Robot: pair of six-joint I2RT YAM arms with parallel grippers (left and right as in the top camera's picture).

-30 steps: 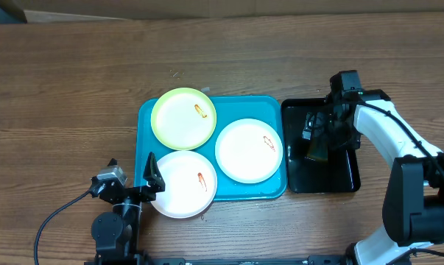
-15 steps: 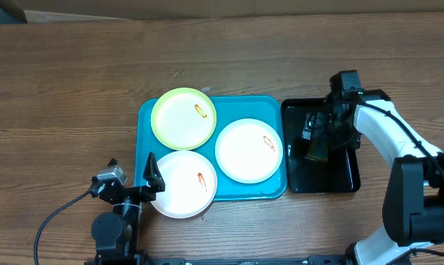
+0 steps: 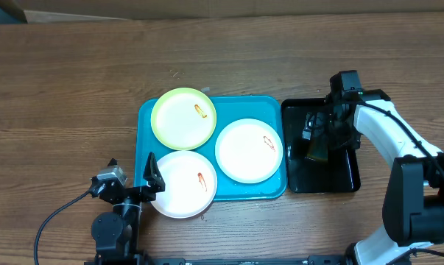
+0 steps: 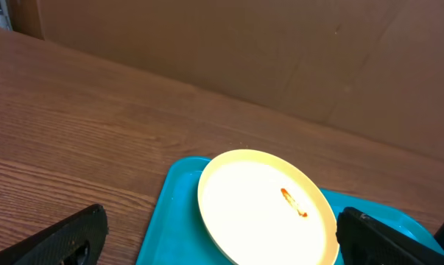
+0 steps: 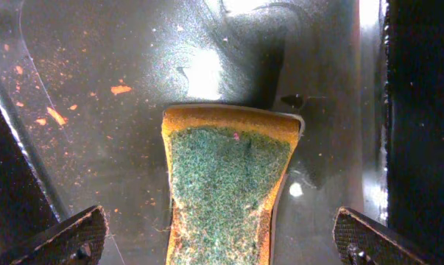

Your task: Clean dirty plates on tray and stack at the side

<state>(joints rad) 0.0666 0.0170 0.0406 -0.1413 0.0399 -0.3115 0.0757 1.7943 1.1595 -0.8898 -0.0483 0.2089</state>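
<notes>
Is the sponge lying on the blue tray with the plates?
No, the sponge lies in the black tray, beside the blue tray.

Green-topped sponge in black tray, orange specks; wooden table.

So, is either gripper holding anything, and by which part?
Nothing is held. The right gripper stands open over the sponge in the black tray, not gripping it; the left gripper is open and empty.
</notes>
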